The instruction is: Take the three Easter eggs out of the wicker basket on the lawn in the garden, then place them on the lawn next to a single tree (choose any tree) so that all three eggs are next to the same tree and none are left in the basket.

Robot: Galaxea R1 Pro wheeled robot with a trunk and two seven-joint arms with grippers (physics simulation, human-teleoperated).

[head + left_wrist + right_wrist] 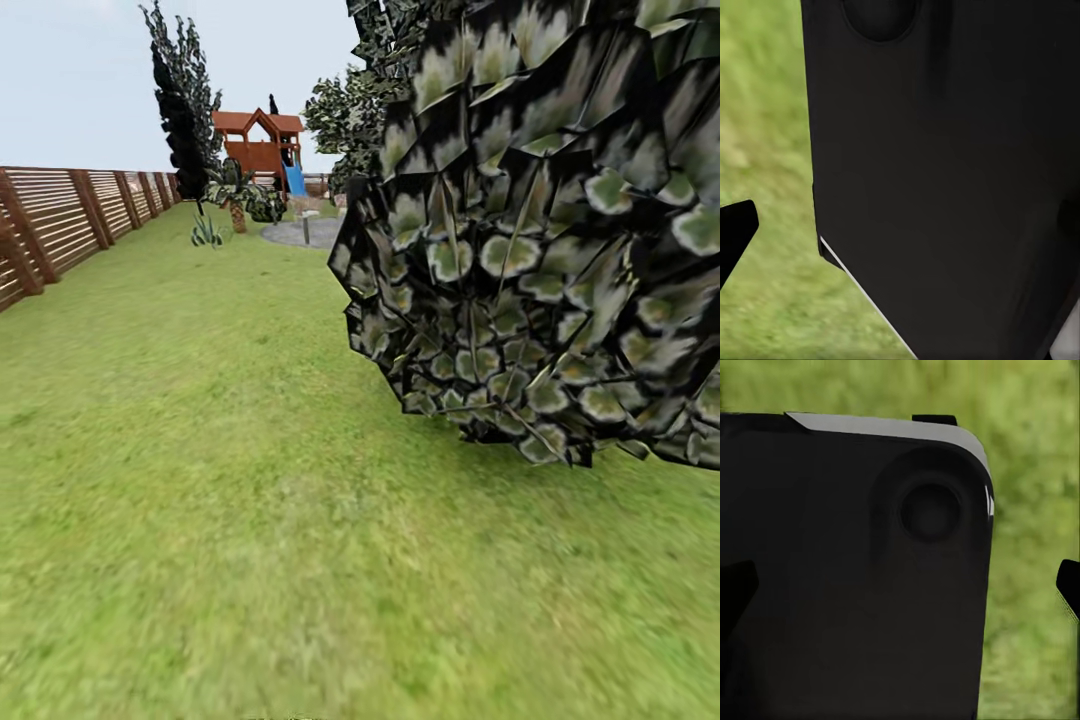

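Dark angular foliage [540,230] is seen close ahead over the lawn [200,480]. Grass is glimpsed beyond each end effector; how far either is opened cannot be told.

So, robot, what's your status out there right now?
Fingers' state unreadable in both wrist views, black body panel blocking. Mottled green lawn ahead. Dark, green-white mottled angular foliage close on the right.

Black robot body [855,585] over blurred lawn [1035,472]
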